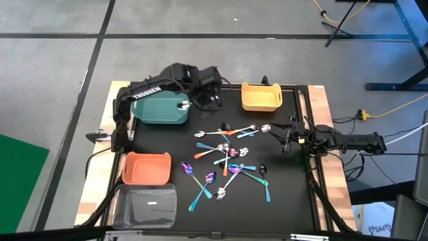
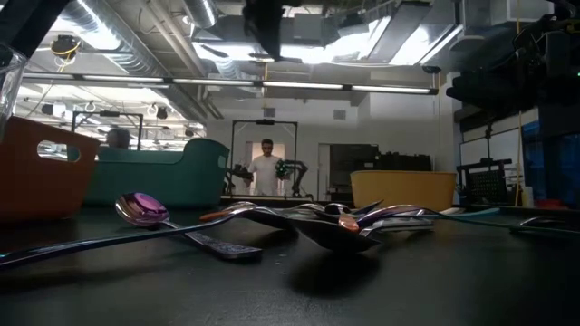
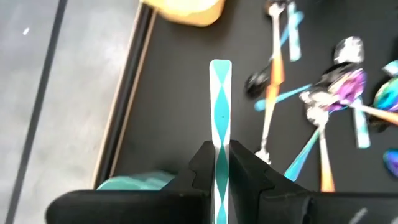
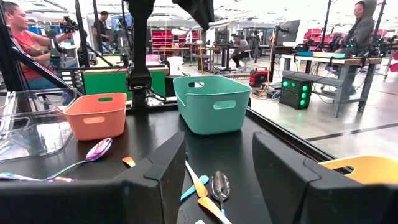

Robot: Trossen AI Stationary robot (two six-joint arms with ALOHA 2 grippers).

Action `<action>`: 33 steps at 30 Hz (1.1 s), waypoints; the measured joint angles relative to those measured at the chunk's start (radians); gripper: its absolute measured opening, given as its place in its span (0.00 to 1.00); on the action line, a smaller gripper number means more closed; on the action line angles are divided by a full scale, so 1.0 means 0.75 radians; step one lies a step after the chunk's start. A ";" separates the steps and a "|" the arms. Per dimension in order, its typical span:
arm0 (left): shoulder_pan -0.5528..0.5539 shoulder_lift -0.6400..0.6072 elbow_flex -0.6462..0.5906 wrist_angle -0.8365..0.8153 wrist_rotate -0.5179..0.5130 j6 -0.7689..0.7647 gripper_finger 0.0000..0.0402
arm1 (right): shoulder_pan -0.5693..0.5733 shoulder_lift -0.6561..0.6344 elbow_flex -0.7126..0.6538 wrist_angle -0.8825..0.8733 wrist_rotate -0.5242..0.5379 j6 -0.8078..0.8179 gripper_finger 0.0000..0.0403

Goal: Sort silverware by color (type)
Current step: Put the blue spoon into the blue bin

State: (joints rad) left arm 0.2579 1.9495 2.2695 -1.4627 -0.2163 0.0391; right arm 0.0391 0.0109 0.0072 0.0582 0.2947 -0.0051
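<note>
Several small spoons (image 1: 227, 157) in silver, teal, purple-rainbow, orange and black lie loosely piled on the black mat; the low view shows them lying flat (image 2: 272, 222). My left gripper (image 1: 189, 104) hovers at the right edge of the teal bin (image 1: 160, 110), shut on a teal spoon (image 3: 220, 99). My right gripper (image 1: 284, 139) is part open and well above the mat at the right side of the pile; in its wrist view (image 4: 217, 180) spoons lie between and ahead of its fingers, untouched. My left gripper (image 3: 221, 155) pinches the teal spoon's flat handle (image 3: 220, 134) between its two fingers. The spoon lies along the fingers, and its handle end (image 3: 220, 65) sticks out past the fingertips. It is lifted clear of the mat. The fingers hide the bowl end.
An orange bin (image 1: 146, 167) and a clear bin (image 1: 146, 204) stand at the mat's left near side, and a yellow bin (image 1: 261, 97) at the far edge. The mat's raised rim (image 1: 311, 134) runs beside the right arm. People and benches show in the room beyond.
</note>
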 joint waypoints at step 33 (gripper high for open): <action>0.413 -0.589 -1.042 0.298 0.001 0.147 0.05 | 0.000 0.000 0.000 0.000 0.000 0.000 0.43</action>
State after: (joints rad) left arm 0.5677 1.5077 1.4878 -1.2391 -0.2157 0.1491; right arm 0.0391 0.0109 0.0071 0.0582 0.2947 -0.0052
